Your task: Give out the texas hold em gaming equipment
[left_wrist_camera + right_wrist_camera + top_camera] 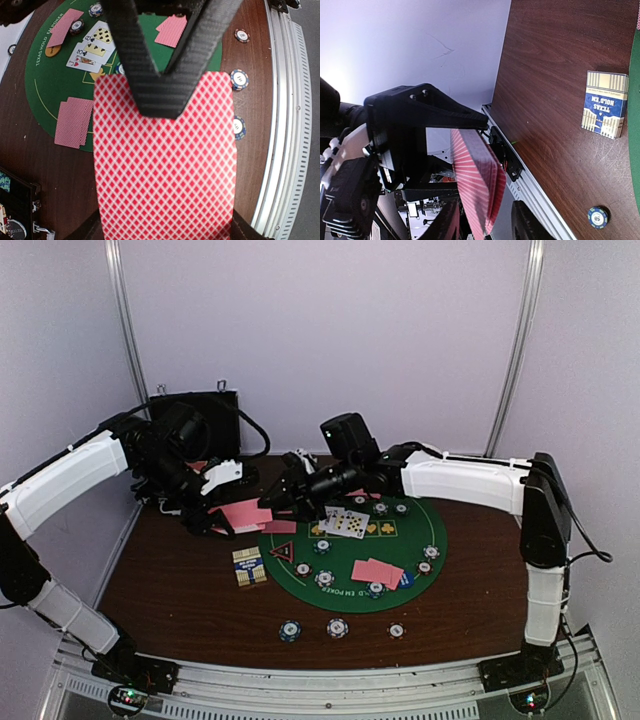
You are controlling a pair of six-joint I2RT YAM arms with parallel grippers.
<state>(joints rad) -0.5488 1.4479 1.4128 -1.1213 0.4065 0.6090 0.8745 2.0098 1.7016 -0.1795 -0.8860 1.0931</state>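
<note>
Cards (165,165) pinched in left jaws, seemingly between right jaws too.

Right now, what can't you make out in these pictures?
- Held cards: faces; left wrist view shows backs only, right gripper covers the top.
- Right gripper: touching them or not; right wrist view, bottom edge cuts off all but its fingertips.
- Chips: values too small in the top view.
</note>
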